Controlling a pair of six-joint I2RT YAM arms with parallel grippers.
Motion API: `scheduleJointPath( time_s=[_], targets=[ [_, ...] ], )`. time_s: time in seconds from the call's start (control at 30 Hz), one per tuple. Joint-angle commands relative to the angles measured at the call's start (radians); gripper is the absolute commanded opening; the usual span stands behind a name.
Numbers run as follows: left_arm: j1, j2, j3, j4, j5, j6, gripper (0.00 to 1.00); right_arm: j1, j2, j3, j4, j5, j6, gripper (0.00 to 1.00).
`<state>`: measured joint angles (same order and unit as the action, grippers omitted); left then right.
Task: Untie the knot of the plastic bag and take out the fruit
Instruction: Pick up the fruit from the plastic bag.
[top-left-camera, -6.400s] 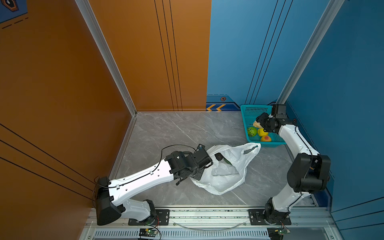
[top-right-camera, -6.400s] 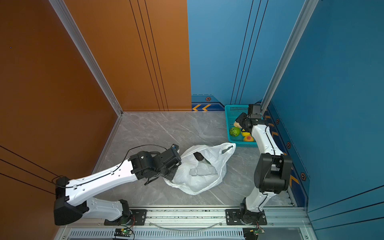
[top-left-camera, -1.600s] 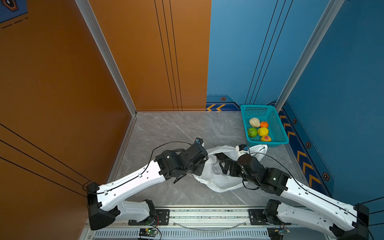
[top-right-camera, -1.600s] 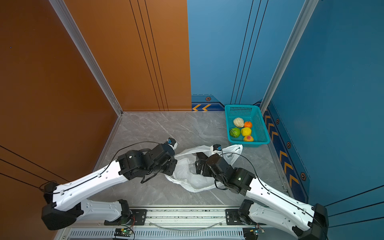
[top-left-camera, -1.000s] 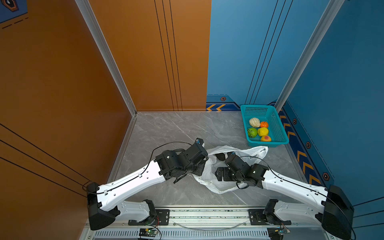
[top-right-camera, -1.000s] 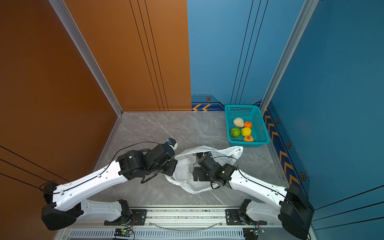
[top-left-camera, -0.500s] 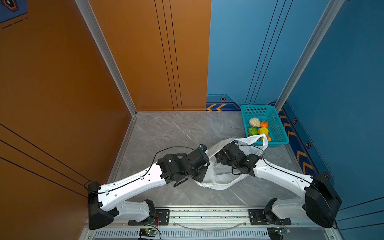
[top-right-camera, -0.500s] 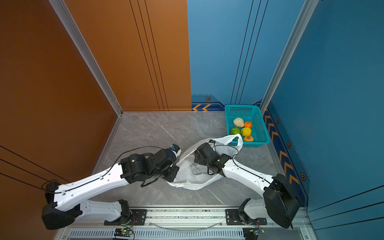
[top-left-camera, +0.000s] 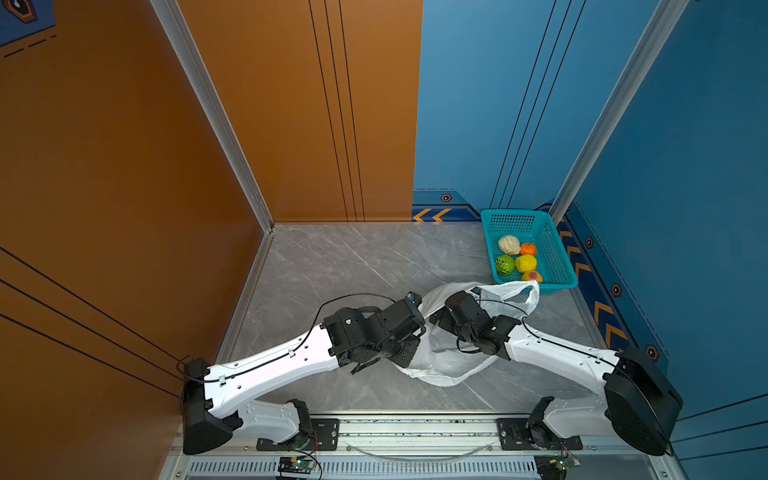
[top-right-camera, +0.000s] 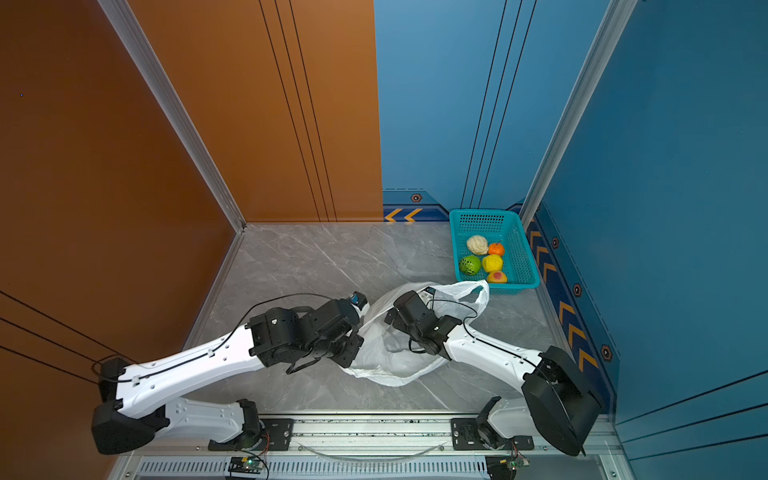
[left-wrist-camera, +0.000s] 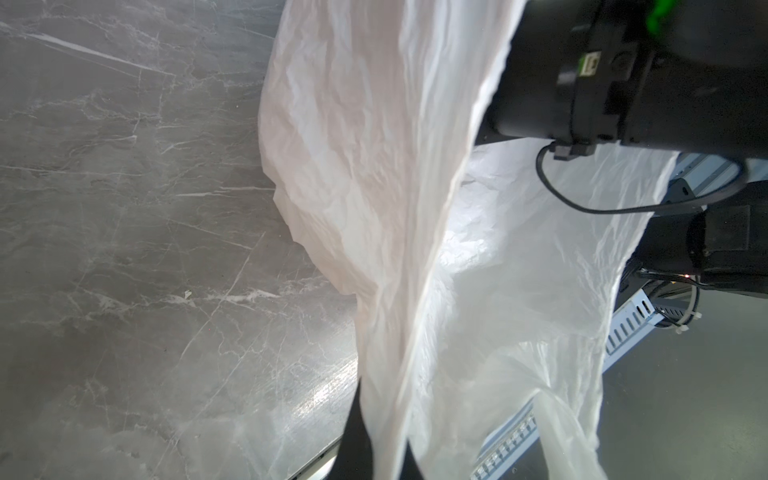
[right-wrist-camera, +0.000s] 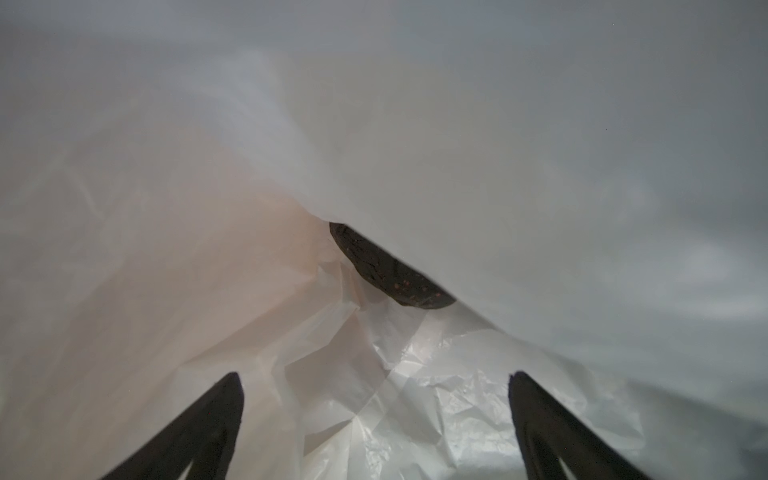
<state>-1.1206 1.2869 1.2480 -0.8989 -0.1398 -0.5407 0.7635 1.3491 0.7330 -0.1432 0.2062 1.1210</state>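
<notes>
Bag (top-left-camera: 451, 368) first: it lies crumpled and white on the grey worktop (top-left-camera: 332, 266), between the two arms. Its mouth is open and no knot shows, so the untying looks done. Five fruit (top-left-camera: 525, 262) sit in the teal basket (top-left-camera: 559, 249). One dark round thing (right-wrist-camera: 386, 270) peeks out from under a fold inside the bag. It looks like the last fruit, so I think one more pick is left.

The left gripper (left-wrist-camera: 378, 453) is closed tight on the bag's edge and holds that side up. The right gripper (right-wrist-camera: 374, 376) is inside the bag. Its jaws are wide apart and nothing is between them. The dark thing is ahead of it and not touching it.

The bag is longer one way than the other. Its long line runs on a slant. It goes from the open rim near the front rail (top-left-camera: 415, 428) up to the handle loop (top-left-camera: 521, 291). The loop points at the basket and ends just beside it. I cannot tell if the loop touches the basket. The mouth faces up.
</notes>
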Motion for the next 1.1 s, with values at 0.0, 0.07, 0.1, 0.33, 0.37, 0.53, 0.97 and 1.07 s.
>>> scheduleJointPath(
  time_s=[0.0,0.07,0.1,0.33,0.37,0.53,0.97,1.07],
  targets=[
    [-0.01,0.024,0.008,-0.014,0.041,0.03,0.0,-0.019,0.014,-0.046,0.098,0.026,0.167,0.96],
    [-0.012,0.028,0.007,-0.014,0.054,0.031,0.0,-0.045,0.028,-0.065,0.147,0.012,0.21,0.94],
    [-0.011,0.028,0.007,-0.015,0.06,0.034,0.0,-0.054,0.04,-0.069,0.164,0.002,0.232,0.94],
    [-0.012,0.028,0.013,-0.013,0.07,0.041,0.0,-0.097,0.102,-0.087,0.257,0.01,0.331,0.92],
    [-0.013,0.028,0.015,-0.012,0.069,0.041,0.0,-0.098,0.115,-0.086,0.266,0.011,0.338,0.91],
    [-0.011,0.035,0.023,0.004,0.054,0.045,0.0,-0.093,0.173,-0.074,0.307,0.002,0.352,0.87],
    [-0.011,0.078,0.028,0.029,0.112,0.057,0.0,-0.088,0.3,0.047,0.215,0.051,0.348,0.86],
    [-0.01,0.077,0.017,0.029,0.133,0.053,0.0,-0.095,0.341,0.066,0.227,0.035,0.361,0.87]
  ],
)
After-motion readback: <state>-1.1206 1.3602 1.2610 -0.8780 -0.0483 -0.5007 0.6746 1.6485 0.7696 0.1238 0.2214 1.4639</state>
